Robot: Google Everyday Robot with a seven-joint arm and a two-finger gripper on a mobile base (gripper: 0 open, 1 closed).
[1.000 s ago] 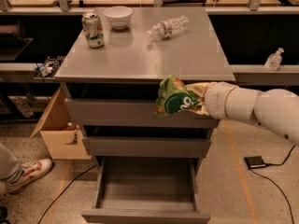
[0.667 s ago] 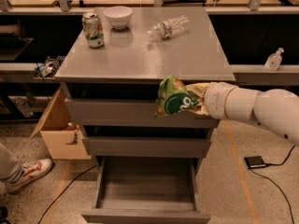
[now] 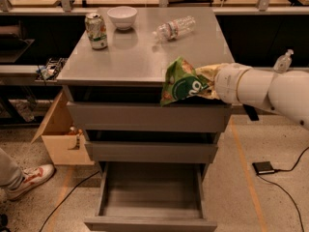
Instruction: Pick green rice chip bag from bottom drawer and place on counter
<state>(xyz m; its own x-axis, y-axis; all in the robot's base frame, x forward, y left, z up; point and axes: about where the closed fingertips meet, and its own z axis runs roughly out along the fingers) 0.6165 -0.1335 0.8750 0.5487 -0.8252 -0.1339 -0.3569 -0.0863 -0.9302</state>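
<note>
The green rice chip bag (image 3: 182, 84) hangs in the air at the front edge of the counter (image 3: 145, 57), right of the middle, its top just above the counter's surface. My gripper (image 3: 208, 82) is shut on the bag's right side; the white arm reaches in from the right. The bottom drawer (image 3: 149, 223) is pulled out below and is empty inside. The two wider drawer fronts above it are pushed in.
A green-and-white can (image 3: 96, 30), a white bowl (image 3: 122, 17) and a clear bottle (image 3: 175, 28) lying on its side are at the counter's back. A cardboard box (image 3: 60, 139) and a person's shoe (image 3: 26, 180) are at the left, and a black device (image 3: 264, 167) lies on the floor at the right.
My gripper has lifted the bag a little, from in front of the top drawer to the level of the counter's edge.
</note>
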